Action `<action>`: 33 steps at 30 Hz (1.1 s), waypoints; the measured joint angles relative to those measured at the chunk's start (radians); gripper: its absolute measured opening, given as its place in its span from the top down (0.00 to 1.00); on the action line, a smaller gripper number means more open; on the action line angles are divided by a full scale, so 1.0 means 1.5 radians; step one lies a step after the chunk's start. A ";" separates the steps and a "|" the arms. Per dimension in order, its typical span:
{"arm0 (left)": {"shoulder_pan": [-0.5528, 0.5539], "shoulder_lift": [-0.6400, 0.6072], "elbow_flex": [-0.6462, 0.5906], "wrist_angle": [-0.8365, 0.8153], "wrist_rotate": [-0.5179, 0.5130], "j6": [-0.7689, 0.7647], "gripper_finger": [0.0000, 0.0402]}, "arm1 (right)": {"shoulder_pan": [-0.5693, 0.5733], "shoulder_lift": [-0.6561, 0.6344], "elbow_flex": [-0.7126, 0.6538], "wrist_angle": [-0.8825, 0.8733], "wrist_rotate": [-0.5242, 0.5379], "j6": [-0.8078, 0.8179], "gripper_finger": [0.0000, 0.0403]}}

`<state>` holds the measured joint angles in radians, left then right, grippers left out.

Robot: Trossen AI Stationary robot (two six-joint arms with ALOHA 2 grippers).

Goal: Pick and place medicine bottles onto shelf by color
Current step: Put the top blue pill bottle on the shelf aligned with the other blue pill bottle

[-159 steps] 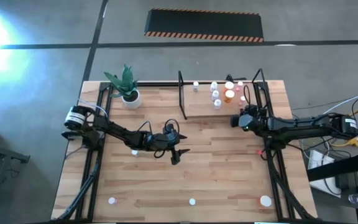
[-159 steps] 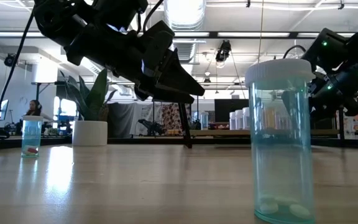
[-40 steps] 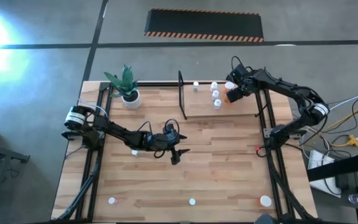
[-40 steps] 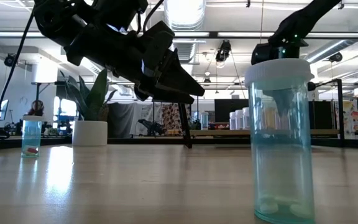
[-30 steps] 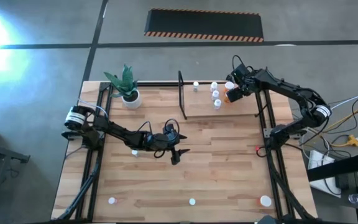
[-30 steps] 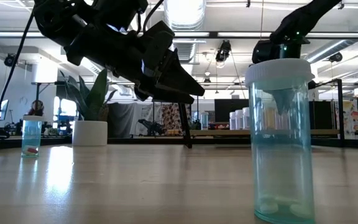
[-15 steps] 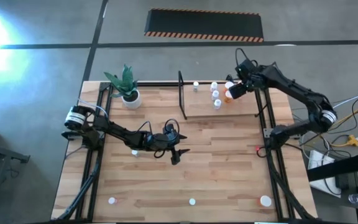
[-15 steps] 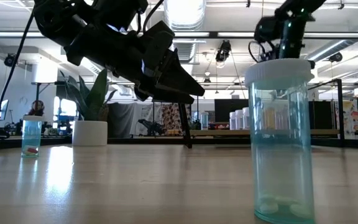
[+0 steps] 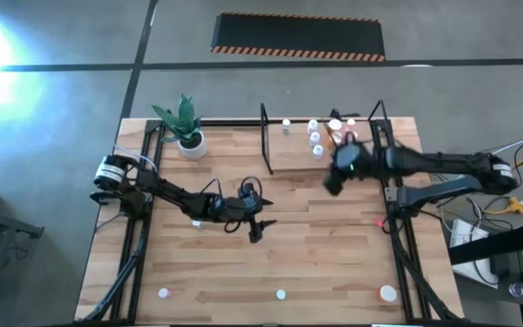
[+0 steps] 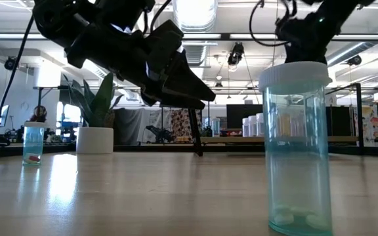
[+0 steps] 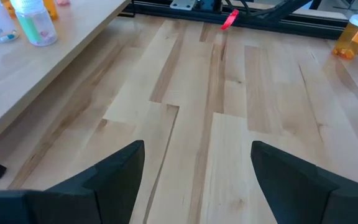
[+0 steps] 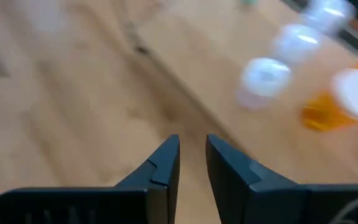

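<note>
Right dark claw [image 9: 331, 181] above light-wood shelf's [image 9: 291, 153] front edge, fingers nearly closed, narrow gap, seemingly holding nothing. Left dark claw [image 9: 255, 232] mid-table, wide open, empty.

The small light-wood shelf [image 9: 309, 156] with thin black metal posts sits on the desk at about one o'clock in the high view. Upright on its far part stand tiny white-capped medicine bottles: one alone [image 9: 286, 126] toward eleven o'clock of the board, three clear-bodied ones in a row [image 9: 315, 139], and an orange-tinted one [image 9: 335, 128] beside them at two o'clock. Three more white-capped bottles stand well apart along the desk's near edge: one at seven o'clock [image 9: 163, 293], one at six [image 9: 281, 294], a wider one at five [image 9: 388, 293].
</note>
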<state>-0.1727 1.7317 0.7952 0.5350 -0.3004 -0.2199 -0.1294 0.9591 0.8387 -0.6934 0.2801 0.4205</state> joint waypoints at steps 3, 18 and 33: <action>-0.004 0.000 0.000 -0.009 0.000 0.001 0.31 | 0.092 -0.009 -0.052 0.101 0.011 0.019 0.85; -0.044 -0.031 -0.002 -0.152 -0.001 0.017 0.31 | 0.314 0.133 -0.134 0.312 0.000 -0.036 0.85; -0.090 -0.134 -0.064 -0.239 -0.100 -0.007 0.31 | 0.313 0.339 -0.045 0.364 -0.015 -0.032 0.74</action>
<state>-0.3084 1.5312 0.6990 0.1771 -0.4500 -0.2297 0.3405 1.4683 0.7709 -0.1471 0.2581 0.3723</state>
